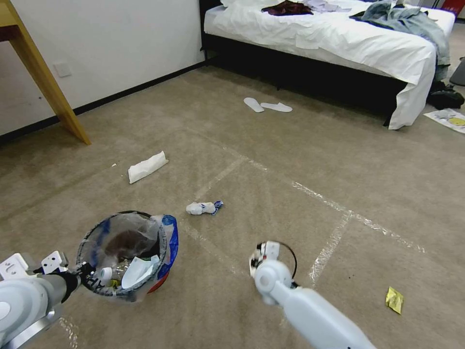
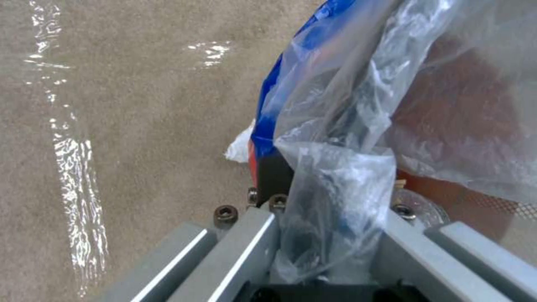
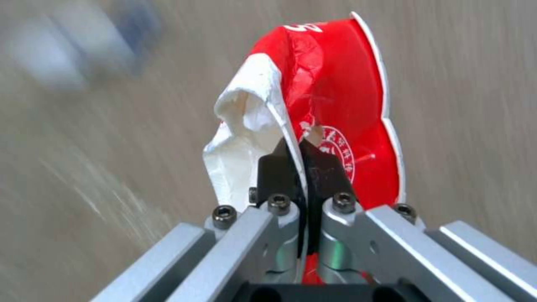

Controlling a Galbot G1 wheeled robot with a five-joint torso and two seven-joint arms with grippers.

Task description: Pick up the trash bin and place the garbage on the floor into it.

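Head view: small round red-based trash bin (image 1: 127,254) with clear blue-edged liner held at rim by left gripper (image 1: 86,277), above beige carpet (image 1: 290,155). Crumpled white tissue (image 1: 203,208) seen just beyond bin.

Left wrist view: fingers clamped on bin rim (image 2: 268,176).

Right wrist view: right gripper (image 3: 301,157) pinched on red-and-white paper cup (image 3: 341,113).

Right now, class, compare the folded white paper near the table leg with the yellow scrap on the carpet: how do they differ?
The folded white paper is white, long and larger; the yellow scrap is yellow, small and crumpled. The white paper lies beyond the trash bin on the robot's left; the yellow scrap lies right of the right arm. Both rest loose on the carpet.
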